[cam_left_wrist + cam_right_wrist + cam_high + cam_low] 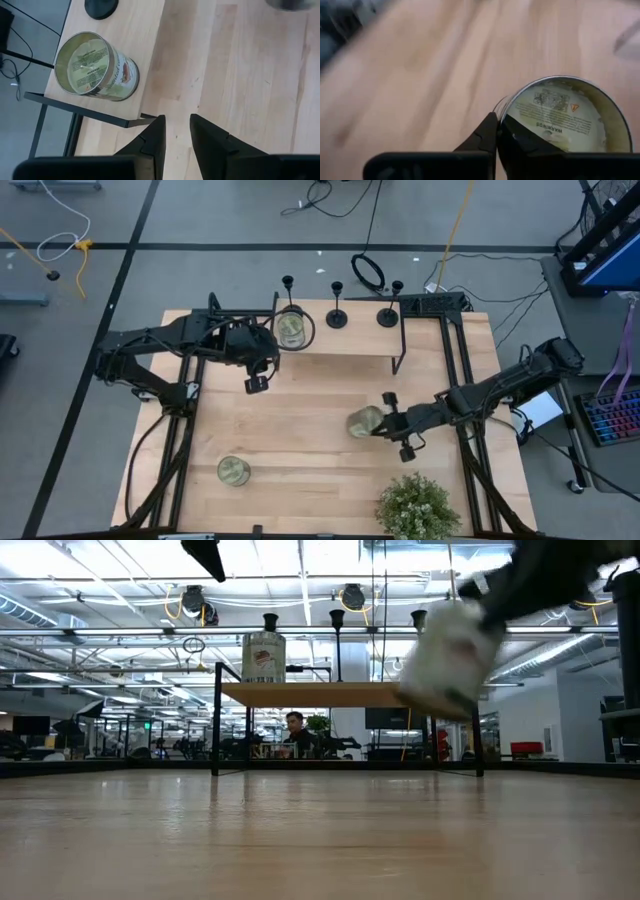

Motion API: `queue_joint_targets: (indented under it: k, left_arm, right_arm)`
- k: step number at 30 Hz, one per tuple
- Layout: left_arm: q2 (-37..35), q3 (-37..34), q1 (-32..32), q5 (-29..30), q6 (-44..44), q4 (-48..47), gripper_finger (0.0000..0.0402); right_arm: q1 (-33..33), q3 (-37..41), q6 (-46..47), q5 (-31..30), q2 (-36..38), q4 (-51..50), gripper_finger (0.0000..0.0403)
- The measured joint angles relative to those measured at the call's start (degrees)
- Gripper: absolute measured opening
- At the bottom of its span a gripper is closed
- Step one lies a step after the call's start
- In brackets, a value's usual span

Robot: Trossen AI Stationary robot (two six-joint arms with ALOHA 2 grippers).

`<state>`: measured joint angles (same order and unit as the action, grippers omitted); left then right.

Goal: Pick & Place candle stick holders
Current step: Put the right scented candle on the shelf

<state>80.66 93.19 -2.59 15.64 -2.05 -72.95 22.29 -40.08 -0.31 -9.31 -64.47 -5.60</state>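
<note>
Three candle stick holders (338, 308) sit untouched along the far shelf (350, 345). Your right gripper (385, 420) pinches a jar candle's (365, 422) rim mid-air over the table; a swing could slip it loose. Left gripper's (257, 384) fingers hang slightly apart, empty, near the shelf's left jar (290, 328).

Three matte-black candle stick holders stand upright in a row along the far edge of the raised shelf (345, 340) at the back of the tabletop, well apart from one another. Each has a round flat base, a thin stem and a tiny cup top. The left holder (288, 283) stands at the shelf's far left corner, just beside a candle jar (290, 328). The middle holder (337, 317) stands near the centre. The right holder (389, 316) stands toward the shelf's right end.
</note>
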Motion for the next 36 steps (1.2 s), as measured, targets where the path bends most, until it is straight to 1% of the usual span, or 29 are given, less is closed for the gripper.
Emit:
queue_joint_targets:
  k: [3,7,9,12,15,17,20,23,26,30,36]
  left_arm:
    - [0.00,0.00,0.00,-0.02,-0.06,0.13,0.0093]
    - [0.00,0.00,0.00,-0.02,0.21,0.35,0.0093]
    - [0.00,0.00,0.00,-0.02,0.27,1.06,0.0093]
    - [0.00,0.00,0.00,-0.02,0.90,2.26,0.0093]
    - [0.00,0.00,0.00,-0.04,2.73,3.68,0.0093]
    - [0.00,0.00,0.00,-0.02,3.50,3.87,0.0093]
    - [0.00,-0.02,0.00,-0.02,3.50,3.87,0.0093]
    - [0.00,-0.02,0.00,-0.02,3.50,3.85,0.0093]
    - [0.00,0.00,0.00,-0.02,3.91,3.82,0.0093]
    - [0.00,-0.02,0.00,-0.04,6.09,3.78,0.0093]
    - [0.00,-0.02,0.00,-0.04,5.99,3.78,0.0093]
  right_arm:
    - [-1.61,-2.77,-6.38,2.18,0.00,5.64,0.0005]
    - [-5.95,-10.04,-12.87,2.09,-0.76,2.61,0.0003]
    - [-8.96,-14.23,-14.98,2.51,-2.04,-1.26,0.0003]
    - [-14.78,-21.69,-17.52,7.40,-5.95,-8.67,0.0003]
    - [-20.70,-30.07,-20.91,10.81,-11.41,-17.94,0.0003]
    - [-24.53,-35.28,-22.38,12.25,-14.95,-22.94,0.0003]
    - [-29.63,-40.94,-23.79,12.24,-18.89,-29.03,0.0003]
    - [-34.19,-42.53,-25.13,13.46,-21.12,-30.81,0.0003]
    - [-37.68,-42.67,-25.71,17.07,-22.18,-30.74,0.0003]
    - [-40.42,-42.79,-27.15,18.77,-22.61,-30.56,0.0004]
    - [-43.10,-42.79,-28.19,18.81,-22.71,-29.52,0.0004]
